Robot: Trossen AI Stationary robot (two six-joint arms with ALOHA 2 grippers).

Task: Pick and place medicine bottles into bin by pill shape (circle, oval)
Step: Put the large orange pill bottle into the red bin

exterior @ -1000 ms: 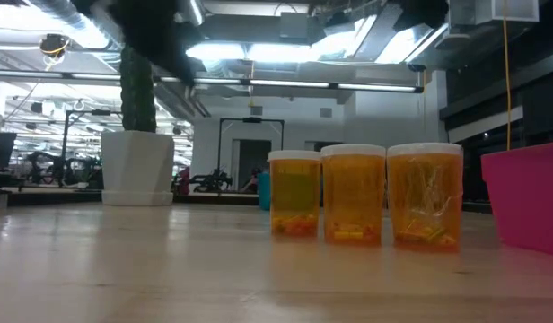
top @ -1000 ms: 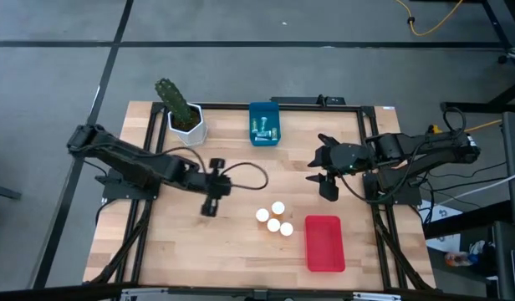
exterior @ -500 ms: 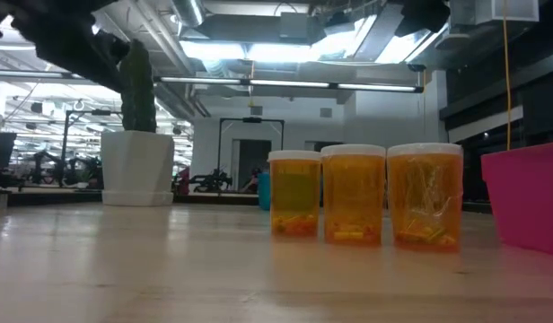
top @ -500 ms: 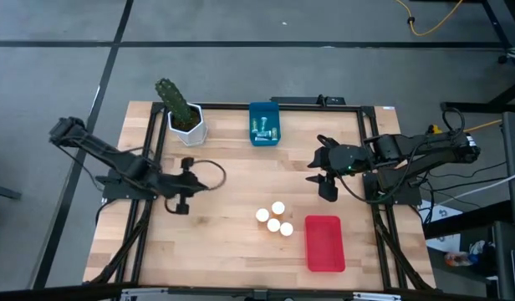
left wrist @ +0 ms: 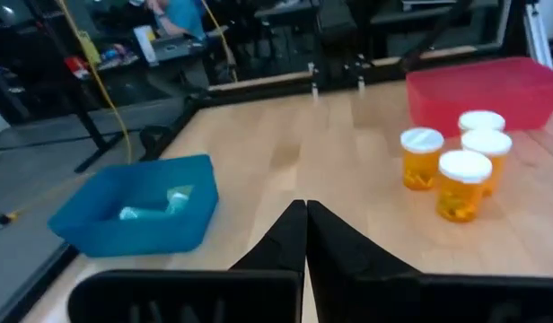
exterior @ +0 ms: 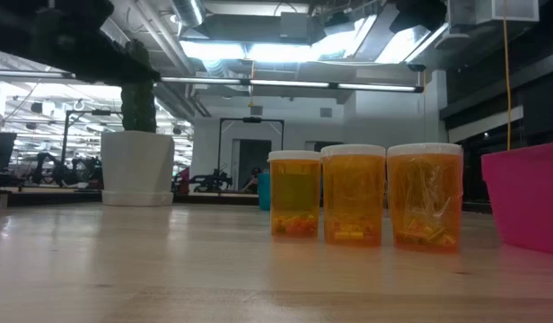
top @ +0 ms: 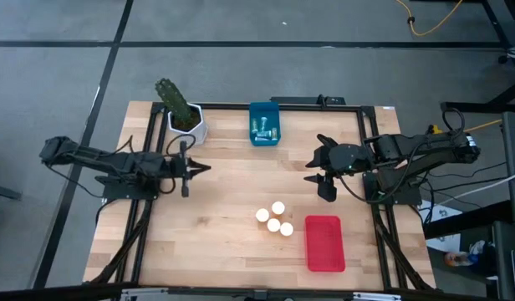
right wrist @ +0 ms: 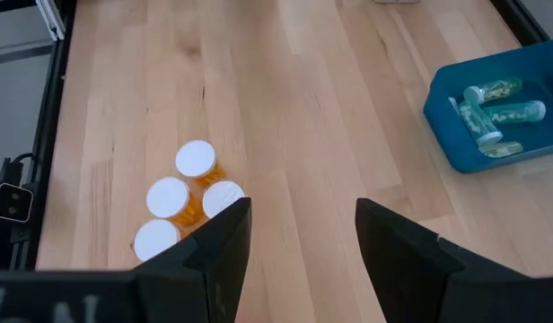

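The right gripper (top: 318, 176) is hovering above the table (top: 232, 217) with its two dark fingers (right wrist: 218, 240) standing apart and nothing sitting between them. Four orange medicine bottles (top: 275, 218) with white caps are standing upright in a tight cluster on the wood, just left of those open fingertips in the right wrist view, and near the gripper's left side as seen from above; in the low view only three of them are showing side by side, so the fourth is probably hiding behind the others. A red bin (top: 324, 243) is lying just past the cluster, a little farther from the right gripper. A blue bin (top: 263, 124) is sitting toward the far edge of the table, off to the other side of the right gripper, and pale greenish bottles (right wrist: 495, 110) are lying on their sides inside it. The left gripper (top: 185, 170) is moving well apart from the bottles, its fingers (left wrist: 294, 235) pressing together with nothing in them, and a white pot with a cactus (top: 182, 113) is standing near it.
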